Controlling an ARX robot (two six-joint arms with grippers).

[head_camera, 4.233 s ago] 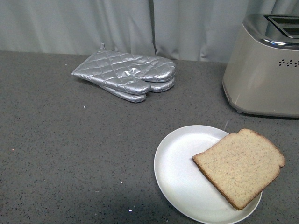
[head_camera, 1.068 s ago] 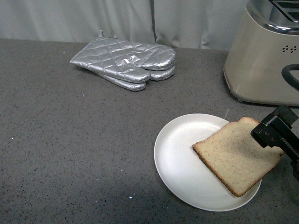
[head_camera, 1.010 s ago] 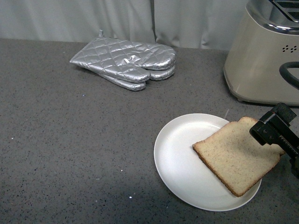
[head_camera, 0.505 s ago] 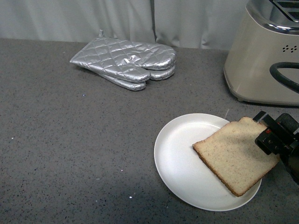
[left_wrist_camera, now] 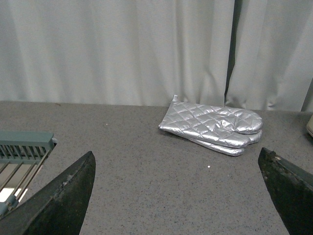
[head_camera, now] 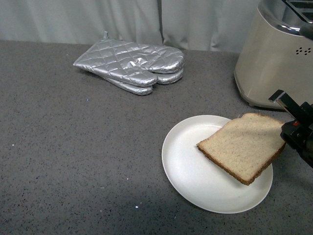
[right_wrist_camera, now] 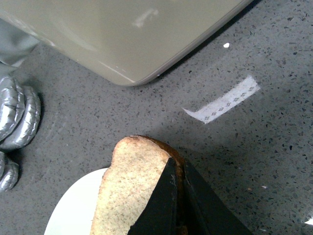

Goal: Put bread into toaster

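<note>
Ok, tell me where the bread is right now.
Front view, lower right: the bread is pinched at its right edge by the right claw, over the white plate, in front of the toaster.

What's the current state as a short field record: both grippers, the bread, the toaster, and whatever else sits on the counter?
right gripper: shut on the crust edge of the tan wholewheat bread slice
bread: tilted, gripped edge raised, over the round white plate; not in toaster
toaster: large beige metal toaster, standing beyond the plate; inside of slots not visible
left gripper: open, holding nothing
other: silver quilted oven mitts stacked at the back of the dark speckled counter
</note>
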